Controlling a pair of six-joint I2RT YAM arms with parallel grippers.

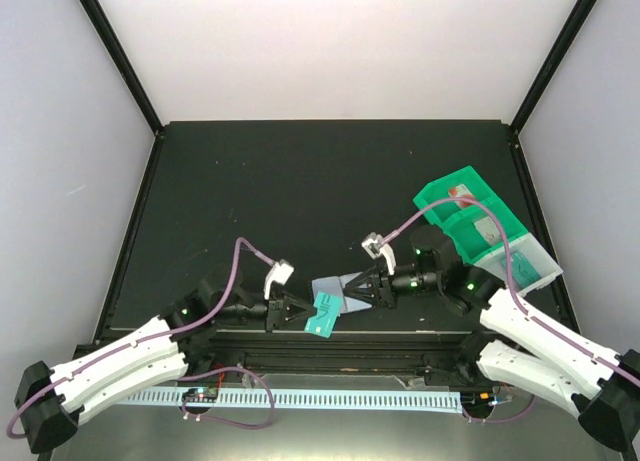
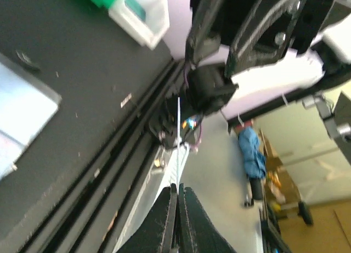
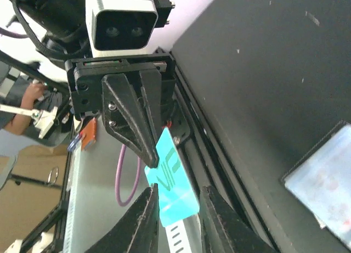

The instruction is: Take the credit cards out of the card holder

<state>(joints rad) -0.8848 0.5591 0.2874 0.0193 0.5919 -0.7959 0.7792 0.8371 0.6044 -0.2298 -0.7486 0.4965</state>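
The matte black worktop shows bare surface across its rear and left, walled by pale panels. All the handling is crowded against its near edge, beside the dark rail.

A green plastic compartment tray lies diagonally along the right edge, well apart from the claws, with a pale translucent bin at its nearer end.

The small black card holder lies open and flat near the near edge between the two claws, its pale blue-grey lining facing up.

The left claw is pinched tight on a thin teal credit card, which is held tilted off the surface just beside the holder, over the worktop's near edge.

The right claw is partly open. Its two fingers point towards the card's free end from a short way off, so it grips nothing.
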